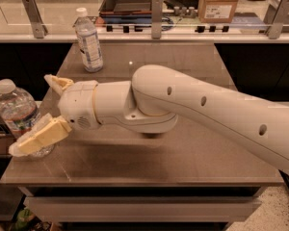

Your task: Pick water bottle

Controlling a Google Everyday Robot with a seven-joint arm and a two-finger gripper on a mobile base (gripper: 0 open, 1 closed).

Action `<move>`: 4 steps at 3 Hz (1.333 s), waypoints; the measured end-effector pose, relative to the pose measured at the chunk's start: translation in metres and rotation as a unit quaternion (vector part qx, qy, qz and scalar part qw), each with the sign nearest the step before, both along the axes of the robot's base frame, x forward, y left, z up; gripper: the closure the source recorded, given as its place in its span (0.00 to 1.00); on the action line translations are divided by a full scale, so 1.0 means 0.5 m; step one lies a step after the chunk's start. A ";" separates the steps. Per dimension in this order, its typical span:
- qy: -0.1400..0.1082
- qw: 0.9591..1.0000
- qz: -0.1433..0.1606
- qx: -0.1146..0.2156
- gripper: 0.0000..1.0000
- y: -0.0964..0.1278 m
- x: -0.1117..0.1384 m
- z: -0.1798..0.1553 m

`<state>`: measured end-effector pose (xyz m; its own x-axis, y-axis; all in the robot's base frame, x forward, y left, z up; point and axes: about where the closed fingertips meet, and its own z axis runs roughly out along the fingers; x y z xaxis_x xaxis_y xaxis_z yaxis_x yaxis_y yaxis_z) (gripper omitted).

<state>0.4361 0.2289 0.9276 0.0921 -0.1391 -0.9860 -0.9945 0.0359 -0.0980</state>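
The cream two-finger gripper (32, 113) gapes wide at the brown table's (192, 153) left edge, its fingers straddling the upright clear ribbed white-capped water bottle (14, 110); a slimmer pale-labelled bottle (89, 42) stands well apart, farther back.

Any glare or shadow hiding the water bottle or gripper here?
Camera view: warm, dim light; small glare spot on the table; the arm's shadow lies beneath it; neither hides the water bottle or the open gripper at the table's left edge.

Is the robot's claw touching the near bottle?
Cannot tell. Camera view: the open gripper flanks the water bottle; its near finger covers the lower middle, hiding any gap.
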 end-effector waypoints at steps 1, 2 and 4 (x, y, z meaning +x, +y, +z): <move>0.000 1.000 -0.004 0.010 0.00 0.011 -0.005 -0.003; -0.006 1.000 -0.002 0.018 0.17 0.019 -0.012 -0.005; -0.011 1.000 0.004 0.022 0.63 0.028 -0.021 -0.004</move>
<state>0.4258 0.2430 0.9255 0.1142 -0.0945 -0.9890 -0.9925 0.0334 -0.1178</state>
